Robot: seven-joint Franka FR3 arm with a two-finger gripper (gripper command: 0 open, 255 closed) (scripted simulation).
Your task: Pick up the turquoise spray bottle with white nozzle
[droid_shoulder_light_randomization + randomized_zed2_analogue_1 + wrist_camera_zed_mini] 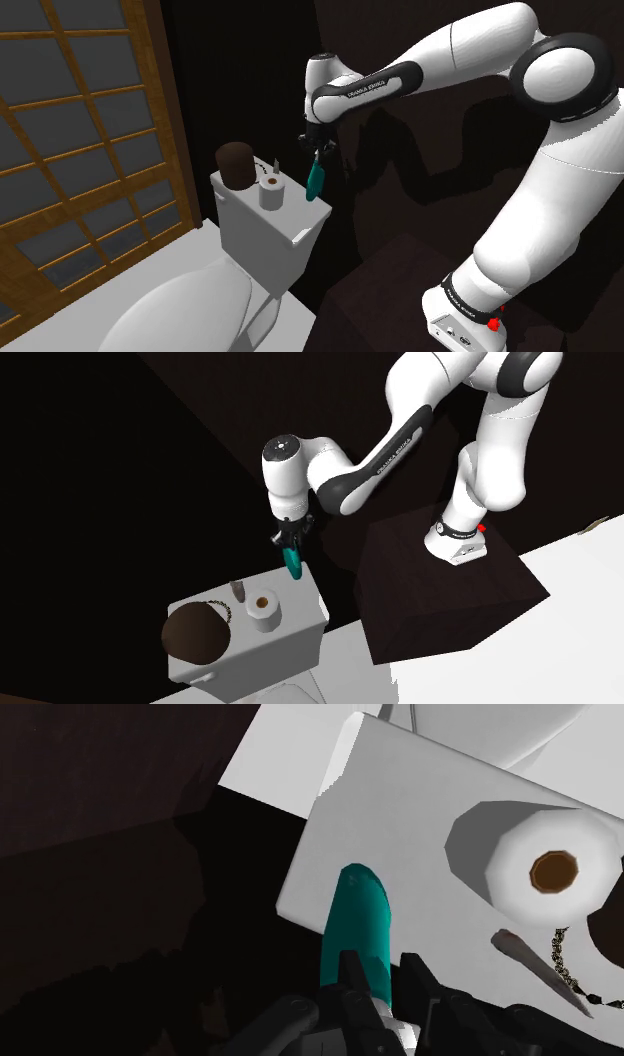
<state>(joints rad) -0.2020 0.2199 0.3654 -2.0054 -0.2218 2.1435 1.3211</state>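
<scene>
Arm: the white arm (470, 50) reaches from its stand (440, 587) over to the toilet tank (300, 232).
Tank lid: a brown round thing (235, 165) and a paper roll (271, 192) stand on it, both apart from the bottle.
Gripper: the gripper (318, 148) points down over the lid's end nearest the stand, jaws pinching the bottle's top end.
Bottle: the turquoise bottle (315, 180) hangs from the fingers, and it looks just clear of the lid!
Done: grip made, bottle seemingly off the lid.
Left: little, by the look of it; perhaps more height to put the lift beyond doubt.
</scene>
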